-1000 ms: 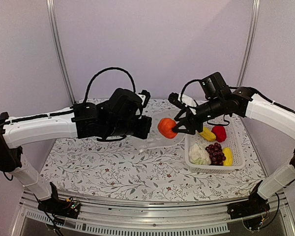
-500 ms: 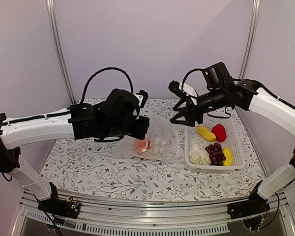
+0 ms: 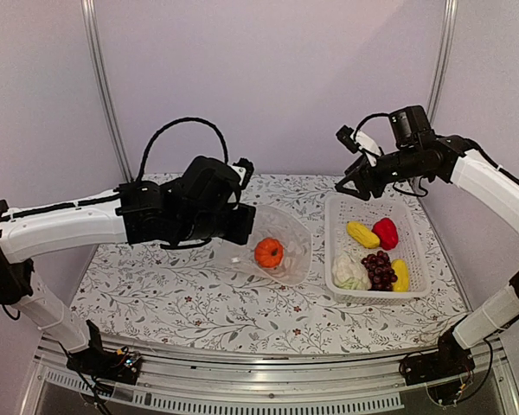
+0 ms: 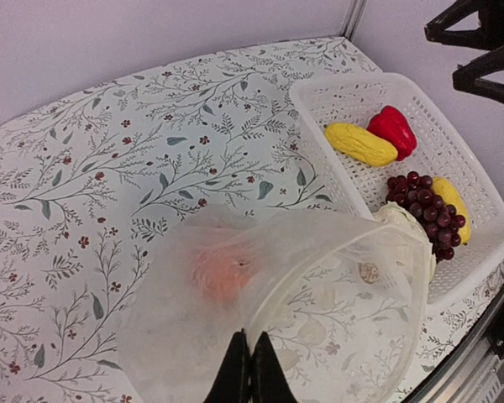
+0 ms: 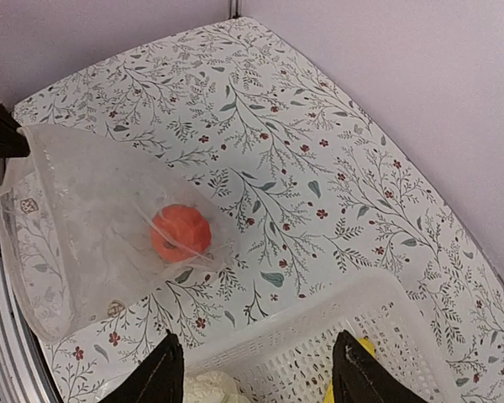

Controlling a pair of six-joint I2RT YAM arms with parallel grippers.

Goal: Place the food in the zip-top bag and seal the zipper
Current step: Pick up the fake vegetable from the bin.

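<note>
Showed a left arm (image 3: 69, 226) and a right arm (image 3: 502, 183) of one make, each built of smooth white tubular links with bulky matte black joint housings between them. Carried a thin black lead along the top of the left arm's long white link, and a thick black cable (image 3: 177, 130) arched high over its wrist block. Bore a smaller black cable loop (image 3: 363, 121) above the right wrist. Ended in a left gripper (image 4: 250, 344) and a right gripper (image 5: 254, 336) with black fingers tapering to points. Stood on small black base blocks (image 3: 104, 359) trailing thin coloured wires.
</note>
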